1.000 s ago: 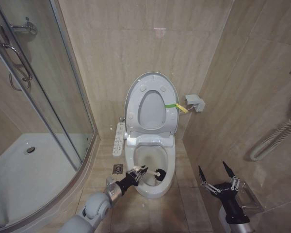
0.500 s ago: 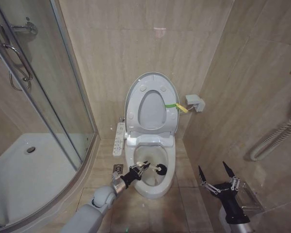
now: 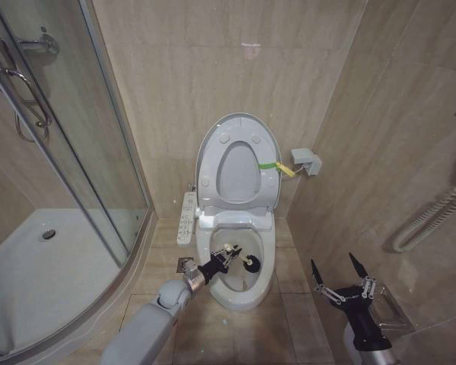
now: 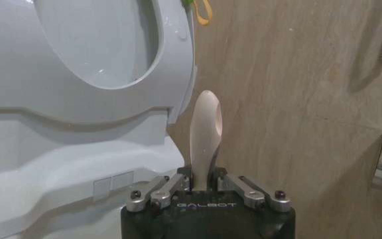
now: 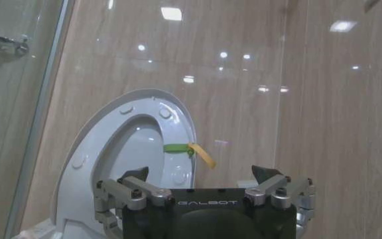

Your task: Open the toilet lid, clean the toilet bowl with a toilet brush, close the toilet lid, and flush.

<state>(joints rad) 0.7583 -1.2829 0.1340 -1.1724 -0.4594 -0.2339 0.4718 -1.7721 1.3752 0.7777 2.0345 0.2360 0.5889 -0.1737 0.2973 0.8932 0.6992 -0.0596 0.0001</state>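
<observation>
The toilet lid (image 3: 213,144) stands upright against the wall with the seat ring raised against it; it also shows as the lid (image 5: 85,159) and as the lid (image 4: 177,59). Below it, the white toilet bowl (image 3: 247,296) is uncovered. My left gripper (image 3: 222,256) reaches over the bowl's left rim, shut on the toilet brush's pale handle (image 4: 206,129). The dark brush head (image 3: 252,263) sits inside the bowl. In its wrist view the left gripper (image 4: 206,185) clamps the handle's base. My right gripper (image 3: 340,275) hovers open, low and to the right of the toilet, also seen as right gripper (image 5: 200,174).
A glass shower enclosure (image 3: 68,152) with a white tray (image 3: 38,274) fills the left. A white control panel (image 3: 186,217) and a floor drain (image 3: 184,265) lie left of the toilet. A wall box (image 3: 305,160), a hose (image 3: 429,220) and a metal rack (image 3: 391,312) are on the right.
My left gripper has pushed farther over the bowl, toward its back, carrying the brush head with it. The right arm has stayed put.
</observation>
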